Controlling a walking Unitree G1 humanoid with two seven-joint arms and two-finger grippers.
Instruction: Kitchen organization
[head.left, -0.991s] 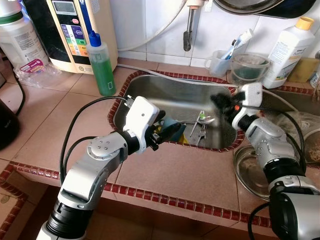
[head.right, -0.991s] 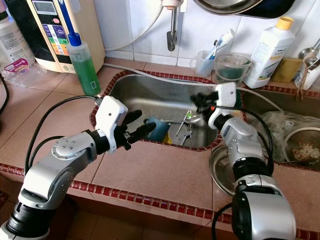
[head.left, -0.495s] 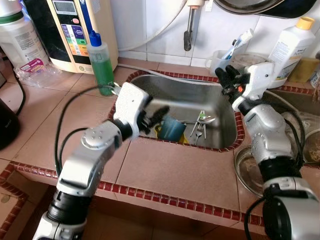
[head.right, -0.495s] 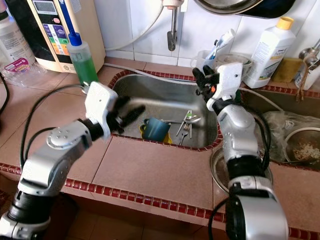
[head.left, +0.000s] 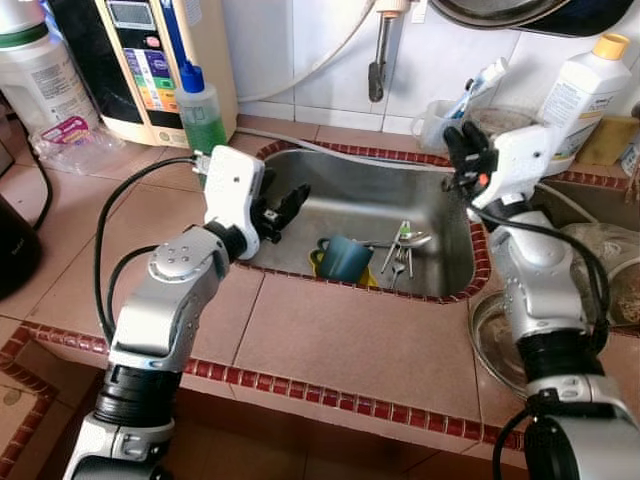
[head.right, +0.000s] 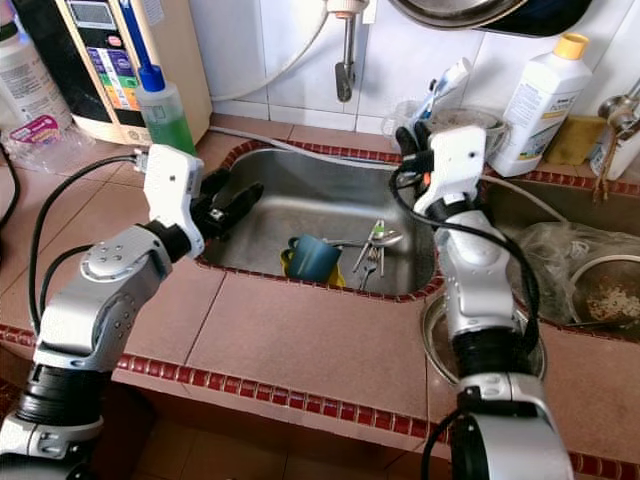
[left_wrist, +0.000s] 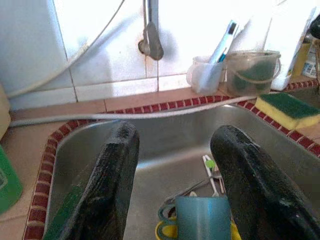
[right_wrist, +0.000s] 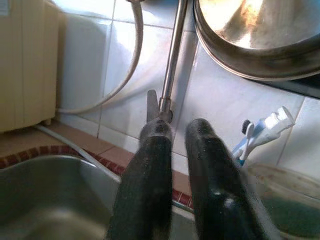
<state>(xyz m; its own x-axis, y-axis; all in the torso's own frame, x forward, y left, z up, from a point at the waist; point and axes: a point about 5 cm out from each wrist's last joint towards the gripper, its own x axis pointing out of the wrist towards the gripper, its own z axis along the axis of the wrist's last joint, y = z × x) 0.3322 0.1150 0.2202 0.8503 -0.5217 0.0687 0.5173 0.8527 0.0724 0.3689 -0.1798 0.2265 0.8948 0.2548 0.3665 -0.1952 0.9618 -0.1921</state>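
Observation:
A blue mug (head.left: 345, 258) lies on its side in the steel sink (head.left: 345, 180), on something yellow, with a spoon and forks (head.left: 402, 250) beside it. My left gripper (head.left: 288, 207) hovers over the sink's left rim, open and holding nothing. In the left wrist view the mug (left_wrist: 202, 220) sits below and beyond its spread fingers (left_wrist: 112, 180). My right gripper (head.left: 460, 142) is raised over the sink's back right corner, shut on nothing. Its tips point toward the tap (right_wrist: 170, 65).
A green soap bottle (head.left: 200, 105) and a water purifier (head.left: 150, 60) stand at the back left. Behind the sink are a cup with a toothbrush (head.left: 440, 120), a clear tub (head.left: 500, 125) and a white bottle (head.left: 580, 90). A glass bowl (head.left: 495, 335) sits on the counter at right.
My left gripper has pulled back from the mug to the sink's left rim. My right gripper has lifted higher over the sink's back right corner.

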